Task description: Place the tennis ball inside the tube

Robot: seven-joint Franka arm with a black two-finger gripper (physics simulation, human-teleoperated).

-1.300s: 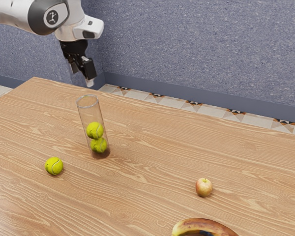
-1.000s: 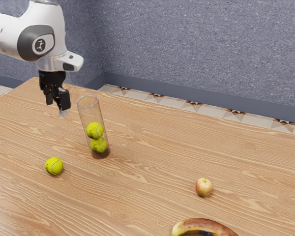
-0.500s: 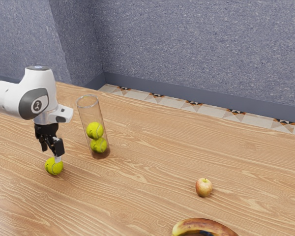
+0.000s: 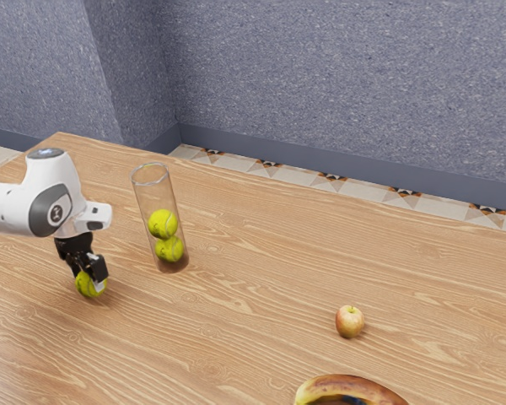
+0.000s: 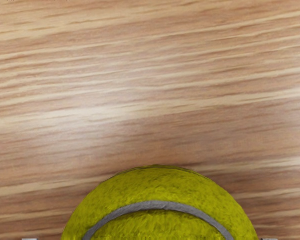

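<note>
Yellow-green tennis ball (image 4: 86,286) sits low between parted fingers of my gripper (image 4: 88,280), grip unmade. Hand, now lowered around ball, appears ready to close; lift comes next, toward clear tube (image 4: 155,197) standing near my gripper, two balls (image 4: 163,224) inside.

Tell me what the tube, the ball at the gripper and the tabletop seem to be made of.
The tube: clear, smooth glass or plastic; the balls inside show through.
The ball: matte felt, judging by its mottled nap and grey seam.
The tabletop: wood or wood-look laminate, streaky grain, soft sheen.
</note>
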